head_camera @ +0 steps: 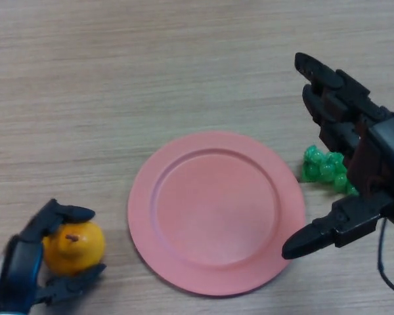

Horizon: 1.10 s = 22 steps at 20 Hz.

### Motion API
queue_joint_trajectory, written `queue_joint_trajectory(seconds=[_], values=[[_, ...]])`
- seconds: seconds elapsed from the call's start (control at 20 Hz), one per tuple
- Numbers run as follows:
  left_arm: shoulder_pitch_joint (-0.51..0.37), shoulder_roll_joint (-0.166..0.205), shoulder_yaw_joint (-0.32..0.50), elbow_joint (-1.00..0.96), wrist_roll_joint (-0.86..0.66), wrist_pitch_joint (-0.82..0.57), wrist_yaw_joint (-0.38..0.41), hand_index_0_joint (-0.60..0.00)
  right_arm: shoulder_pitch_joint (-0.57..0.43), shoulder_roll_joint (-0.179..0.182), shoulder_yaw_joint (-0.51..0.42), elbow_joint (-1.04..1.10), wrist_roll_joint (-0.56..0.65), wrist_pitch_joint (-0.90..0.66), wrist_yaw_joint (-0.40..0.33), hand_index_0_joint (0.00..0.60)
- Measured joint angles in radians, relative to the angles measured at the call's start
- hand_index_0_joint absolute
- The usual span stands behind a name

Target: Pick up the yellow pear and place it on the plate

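Observation:
The yellow pear sits at the lower left of the wooden table, stem up. My left hand has its fingers and thumb curled round the pear from the left. The pink plate lies flat in the middle, to the right of the pear, with nothing on it. My right hand is open at the right, its fingers straight and pointing away, its thumb over the plate's right rim. It holds nothing.
A bunch of green grapes lies just right of the plate, partly hidden behind my right hand. The wooden table stretches bare across the far side.

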Motion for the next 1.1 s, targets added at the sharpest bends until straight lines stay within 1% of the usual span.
queue_joint_trajectory(seconds=[0.05,0.1,0.15,0.2,0.25,0.3,0.35,0.4,0.45,0.5,0.55,0.6,0.65,0.7,0.75,0.8,0.9,0.95,1.0,1.05,1.1], values=[[0.015,-0.002,0.012,-0.055,0.003,0.029,0.0,-0.6,0.005,0.001,0.003,-0.008,0.0,0.001,0.0,0.0],[0.029,-0.004,0.021,-0.125,0.018,0.055,0.003,-0.6,0.012,0.004,0.005,-0.035,0.0,0.009,-0.001,0.1],[0.029,-0.004,0.021,-0.143,0.032,0.055,0.004,-0.6,0.011,0.005,0.007,-0.044,0.001,0.009,-0.001,0.2],[0.037,-0.01,0.017,-0.18,0.031,0.07,0.0,-0.6,0.012,0.005,0.01,-0.044,0.0,0.01,-0.001,0.35],[0.041,-0.017,0.013,-0.218,0.03,0.098,-0.014,-0.6,0.014,0.005,0.01,-0.044,0.0,0.01,-0.001,0.45],[0.039,-0.037,0.006,-0.288,0.026,0.142,-0.045,-0.6,0.019,0.005,0.01,-0.046,0.0,0.01,-0.001,0.402],[0.032,-0.043,-0.012,-0.312,0.023,0.142,-0.047,-0.6,0.02,0.006,0.012,-0.047,0.0,0.01,-0.001,0.303],[0.021,-0.046,-0.047,-0.341,0.022,0.148,-0.065,-0.6,0.021,0.006,0.021,-0.055,0.0,0.015,-0.001,0.152],[0.008,-0.052,-0.078,-0.366,0.022,0.182,-0.093,-0.6,0.024,0.006,0.022,-0.072,0.0,0.031,-0.002,0.051],[-0.03,-0.071,-0.144,-0.399,0.023,0.263,-0.129,-0.6,0.031,0.006,0.022,-0.09,0.001,0.036,-0.006,0.0],[-0.062,-0.085,-0.19,-0.4,0.023,0.287,-0.139,-0.6,0.033,0.006,0.022,-0.097,0.001,0.04,-0.008,0.0],[-0.096,-0.093,-0.262,-0.399,0.023,0.294,-0.154,-0.6,0.041,0.006,0.022,-0.121,0.004,0.055,-0.008,0.101],[-0.113,-0.097,-0.294,-0.391,0.018,0.291,-0.167,-0.6,0.043,0.005,0.018,-0.124,0.008,0.056,-0.009,0.016],[-0.164,-0.097,-0.343,-0.325,-0.044,0.296,-0.167,-0.6,0.045,0.005,-0.002,-0.137,0.015,0.083,-0.009,0.0],[-0.187,-0.097,-0.365,-0.306,-0.091,0.337,-0.169,-0.6,0.045,0.005,-0.016,-0.146,0.023,0.096,-0.012,0.0],[-0.224,-0.094,-0.39,-0.262,-0.129,0.367,-0.168,-0.6,0.042,0.002,-0.024,-0.158,0.024,0.099,-0.03,0.0],[-0.274,-0.091,-0.436,-0.185,-0.126,0.361,-0.133,-0.6,0.038,0.002,-0.03,-0.159,0.033,0.099,-0.034,0.0],[-0.297,-0.091,-0.453,-0.136,-0.072,0.344,-0.11,-0.6,0.036,0.002,-0.03,-0.159,0.034,0.099,-0.035,0.1],[-0.301,-0.091,-0.458,-0.113,-0.017,0.344,-0.106,-0.6,0.033,0.001,-0.03,-0.16,0.038,0.099,-0.036,0.249],[-0.303,-0.092,-0.458,-0.098,-0.015,0.34,-0.104,-0.6,0.033,0.0,-0.03,-0.16,0.038,0.099,-0.038,0.349],[-0.308,-0.091,-0.457,-0.068,-0.018,0.332,-0.085,-0.6,0.033,0.0,-0.03,-0.159,0.037,0.099,-0.041,0.499]])
